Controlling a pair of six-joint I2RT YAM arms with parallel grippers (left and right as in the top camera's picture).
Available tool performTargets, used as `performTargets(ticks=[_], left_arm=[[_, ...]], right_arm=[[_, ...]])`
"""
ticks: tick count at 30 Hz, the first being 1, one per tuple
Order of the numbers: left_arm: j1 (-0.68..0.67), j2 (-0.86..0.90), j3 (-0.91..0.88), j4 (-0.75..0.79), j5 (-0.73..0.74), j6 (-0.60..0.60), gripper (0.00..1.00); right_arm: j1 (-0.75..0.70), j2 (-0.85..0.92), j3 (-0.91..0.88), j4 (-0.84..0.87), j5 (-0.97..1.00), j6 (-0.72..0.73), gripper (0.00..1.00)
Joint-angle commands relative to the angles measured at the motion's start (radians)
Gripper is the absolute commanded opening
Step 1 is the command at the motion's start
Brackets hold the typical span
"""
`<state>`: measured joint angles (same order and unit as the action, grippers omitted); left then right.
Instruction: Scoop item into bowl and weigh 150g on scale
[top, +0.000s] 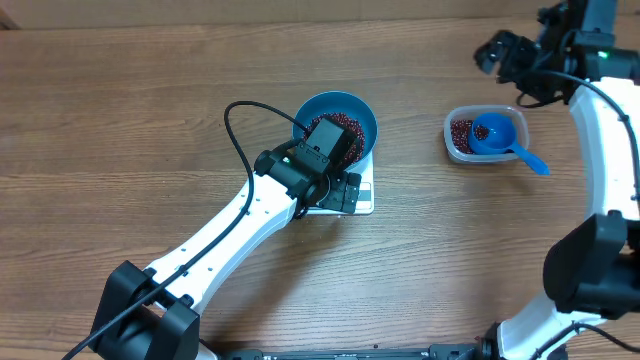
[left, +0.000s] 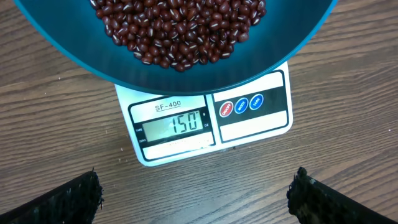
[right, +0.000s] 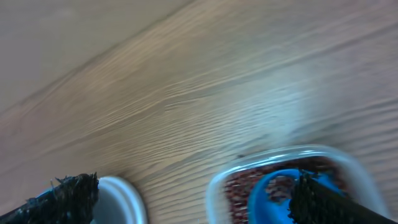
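The wooden table (top: 120, 120) carries everything, and the two arms stand over it in very different poses. The left arm (top: 230, 225) reaches in from the near left, with its wrist held above the bowl and scale. I judge that is so its camera looks straight down on the readout. The left gripper (left: 196, 190) has its fingers spread wide with only bare wood between them, so it holds nothing. The right arm (top: 600, 130) rises along the right edge, and the right gripper (right: 196, 196) hangs at the far right, just beyond the tub. Its fingers are also apart and empty, though that wrist view is blurred. The bright blue bowl (top: 368, 120) sits on the white scale (left: 249, 127) near the middle of the table, overhanging all but the scale's front strip. This leaves the display and buttons readable. Well apart to the right stands the clear tub (top: 455, 135), with a thin layer of beans left in it. The small blue scoop (top: 495, 132) rests inside it, its handle sticking out over the near right rim where a gripper could catch it again. The beans (left: 180, 25) lie heaped in the bottom of the bowl, and none are visible on the wood around it. The display (left: 171, 124) reads 150, so the weighing looks complete to me and no further scoop seems called for.
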<state>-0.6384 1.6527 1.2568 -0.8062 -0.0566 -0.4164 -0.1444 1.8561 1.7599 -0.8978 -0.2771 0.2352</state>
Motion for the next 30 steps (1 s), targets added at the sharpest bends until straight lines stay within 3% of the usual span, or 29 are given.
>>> performTargets(ticks=[1,10,30], left_arm=[[-0.003,0.01,0.002,0.003,0.002,0.009,1.0],[-0.003,0.01,0.002,0.003,0.002,0.009,1.0],[-0.003,0.01,0.002,0.003,0.002,0.009,1.0]], right_arm=[[0.061,-0.129,-0.007,0.006,-0.005,0.004,1.0],[0.105,-0.477,-0.007,-0.019,-0.005,0.004,1.0],[0.105,-0.499,-0.062,-0.039,-0.005,0.004,1.0]])
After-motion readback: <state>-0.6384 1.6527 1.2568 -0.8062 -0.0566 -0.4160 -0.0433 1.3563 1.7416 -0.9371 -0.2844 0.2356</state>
